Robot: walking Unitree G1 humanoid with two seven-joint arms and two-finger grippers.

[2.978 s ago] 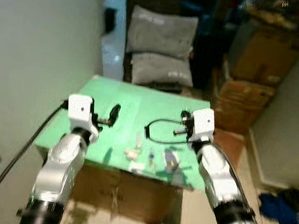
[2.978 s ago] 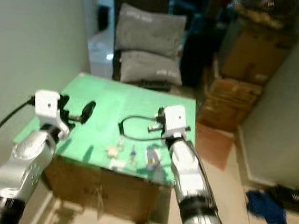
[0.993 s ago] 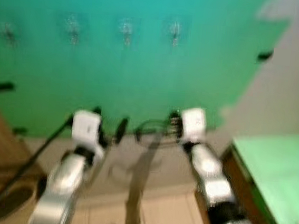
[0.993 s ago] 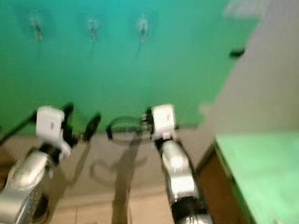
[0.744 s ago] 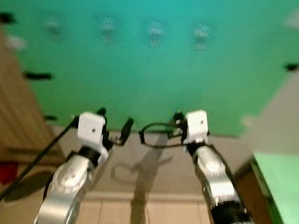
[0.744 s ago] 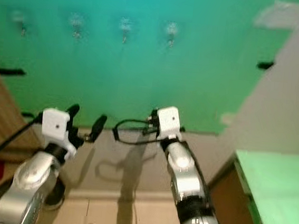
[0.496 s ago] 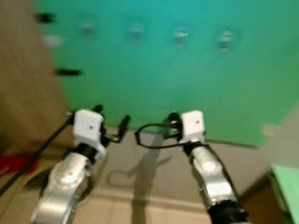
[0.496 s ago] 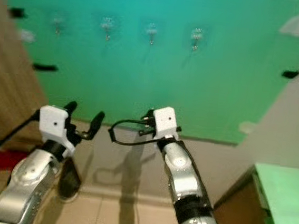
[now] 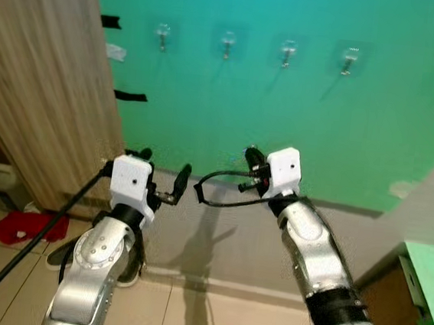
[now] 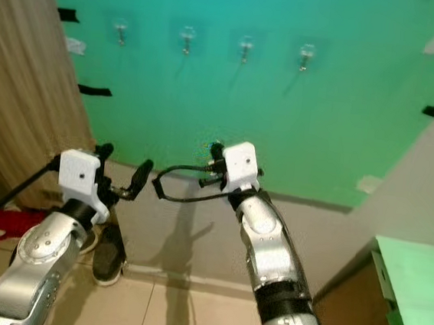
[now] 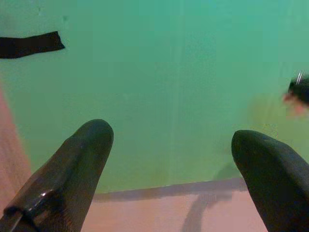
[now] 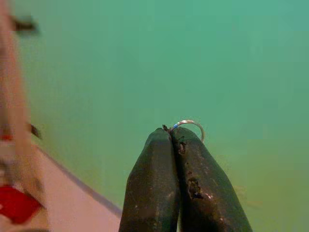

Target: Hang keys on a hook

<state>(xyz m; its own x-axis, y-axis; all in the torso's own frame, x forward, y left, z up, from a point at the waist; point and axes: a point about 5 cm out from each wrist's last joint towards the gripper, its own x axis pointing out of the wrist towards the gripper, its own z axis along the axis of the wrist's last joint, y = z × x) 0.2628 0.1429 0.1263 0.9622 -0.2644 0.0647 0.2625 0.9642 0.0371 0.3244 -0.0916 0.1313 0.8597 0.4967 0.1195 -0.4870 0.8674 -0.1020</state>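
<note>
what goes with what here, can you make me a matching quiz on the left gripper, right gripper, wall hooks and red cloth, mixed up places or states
Things:
1. left gripper
2. right gripper
3. wall hooks
4. red cloth

States or places:
A. in a row high on the green wall, nothing hanging on them
B. fingers spread wide, nothing between them
C. lying on the floor by the wooden panel
D. fingers pressed together on a small metal key ring

Pairs: 1-B, 2-D, 3-A, 4-C
</note>
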